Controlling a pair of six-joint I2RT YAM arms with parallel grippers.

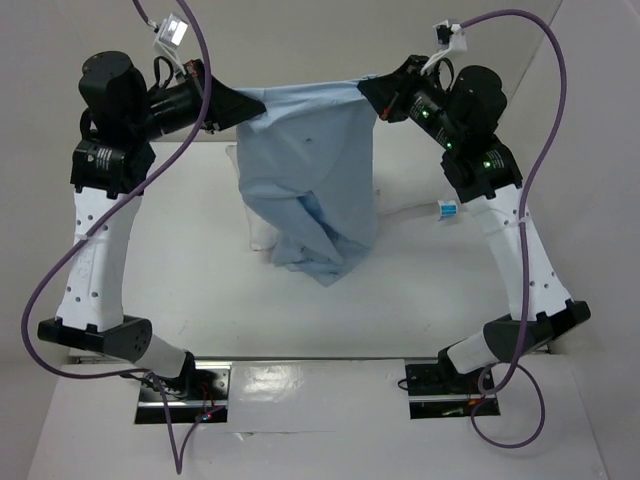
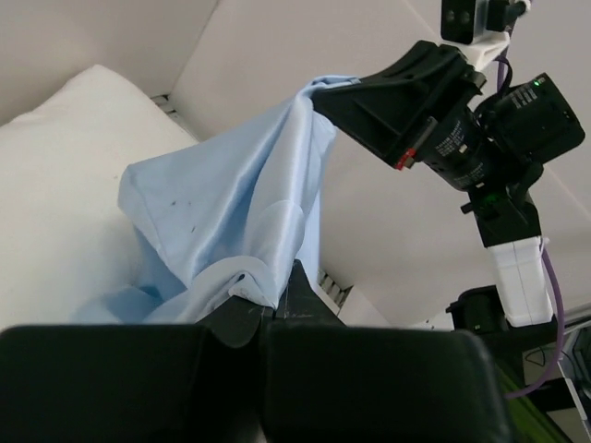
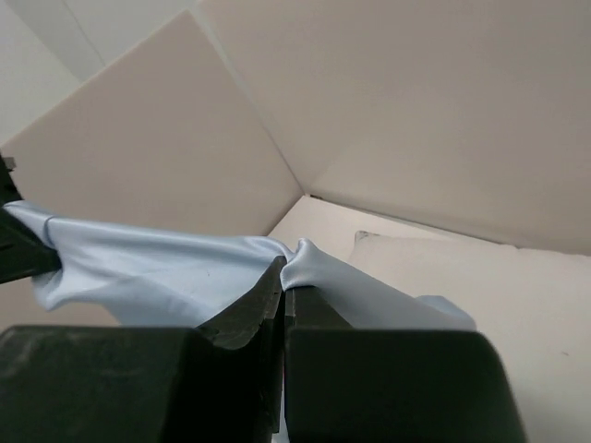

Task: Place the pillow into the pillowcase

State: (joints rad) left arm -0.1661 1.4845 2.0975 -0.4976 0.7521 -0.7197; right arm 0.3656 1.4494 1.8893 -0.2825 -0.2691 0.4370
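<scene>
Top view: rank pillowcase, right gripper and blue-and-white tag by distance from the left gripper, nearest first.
1. pillowcase: clamped in the left gripper, hanging at centre.
2. right gripper: to the right, across the stretched top edge.
3. blue-and-white tag: farthest right, down on the table.

White matte table (image 1: 190,270). Lying flat on it, toward far side: pillow (image 1: 256,236), largely hidden behind hanging pillowcase (image 1: 310,180). Near pillow, to its right: small white item with blue marking (image 1: 447,210). Bolted at near edge: two arm mounts (image 1: 185,392).
</scene>
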